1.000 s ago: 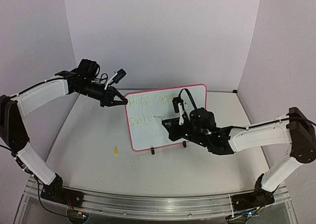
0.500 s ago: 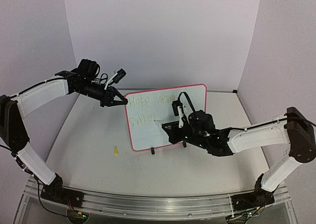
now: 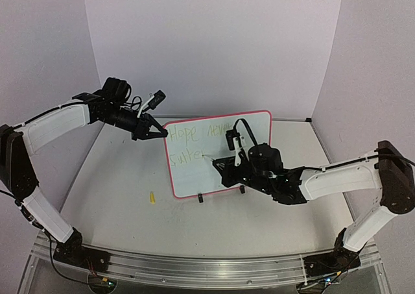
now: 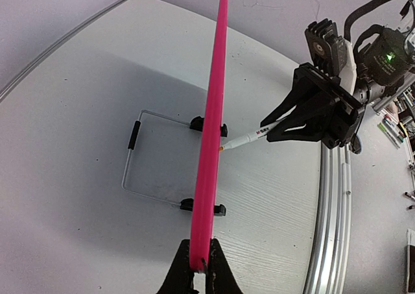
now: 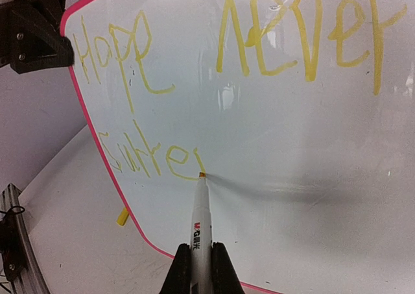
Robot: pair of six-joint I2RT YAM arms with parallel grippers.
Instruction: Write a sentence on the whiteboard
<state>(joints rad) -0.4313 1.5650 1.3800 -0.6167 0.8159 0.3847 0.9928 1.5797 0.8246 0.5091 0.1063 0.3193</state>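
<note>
On the pink-framed white board (image 5: 311,164), the right gripper (image 5: 201,252) squeezes a white marker pen (image 5: 200,216), mid-word in the yellow sentence (image 5: 155,161). Left gripper (image 4: 200,258) pinches the frame. Next: more letters rightward.

In the left wrist view the whiteboard (image 4: 214,112) shows edge-on as a thin pink strip, its writing face hidden and its top cut off by the upper edge. In the right wrist view the board's right side and lower edge run out of frame, and the marker (image 5: 201,209) barrel vanishes between the right gripper (image 5: 200,258) fingers at the bottom edge. From above, the sentence (image 3: 185,134) is too faint to read fully, the right gripper covers the board's lower right, and a yellow speck (image 3: 152,197) is too small to identify.
</note>
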